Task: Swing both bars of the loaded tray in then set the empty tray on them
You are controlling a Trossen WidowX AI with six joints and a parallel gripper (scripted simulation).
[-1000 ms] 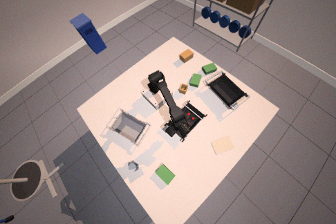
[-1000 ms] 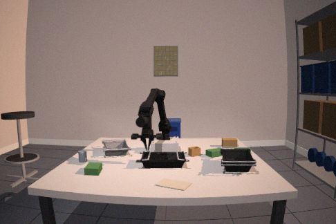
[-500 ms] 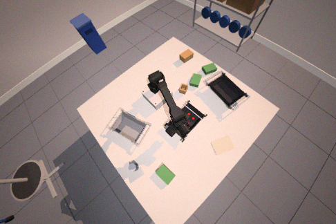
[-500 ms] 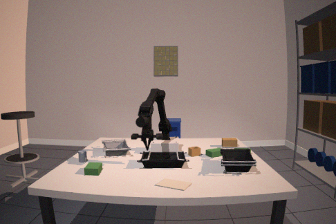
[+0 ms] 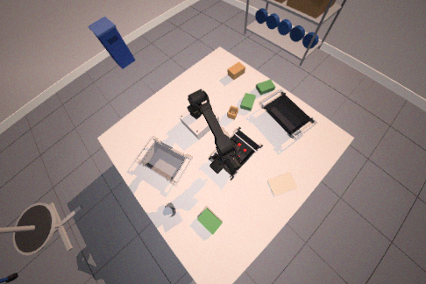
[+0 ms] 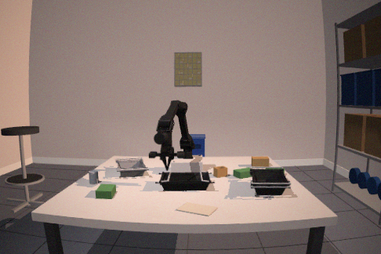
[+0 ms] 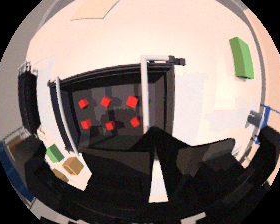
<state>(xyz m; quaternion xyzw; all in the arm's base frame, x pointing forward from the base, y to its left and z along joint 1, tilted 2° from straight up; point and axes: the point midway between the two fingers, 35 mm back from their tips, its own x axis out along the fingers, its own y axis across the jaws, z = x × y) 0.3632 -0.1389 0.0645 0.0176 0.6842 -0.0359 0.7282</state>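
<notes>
The loaded black tray [image 6: 185, 186] [image 7: 159, 102] stands mid-table with several red blocks [image 5: 244, 150] [image 7: 106, 102] on its floor. One wire bar [image 7: 145, 95] [image 6: 166, 176] crosses its top just inside one end. The other bar [image 7: 62, 112] [image 5: 247, 142] lies across just inside the opposite end. The empty black tray [image 5: 288, 115] [image 6: 270, 183] [image 7: 28, 102] stands apart on the right, its bars out at its ends. My gripper [image 6: 167, 168] [image 7: 153, 129] is shut and empty above the loaded tray, close to the first bar's rear end. The arm hides its fingertips in the top view.
A grey see-through tray [image 5: 166, 154] and a grey cylinder [image 5: 169, 209] stand on the left, with a green block [image 5: 209, 220] nearer the front. A beige slab [image 5: 281, 184] lies at the front. Green and orange blocks, including an open orange box [image 5: 232, 112], stand behind the trays.
</notes>
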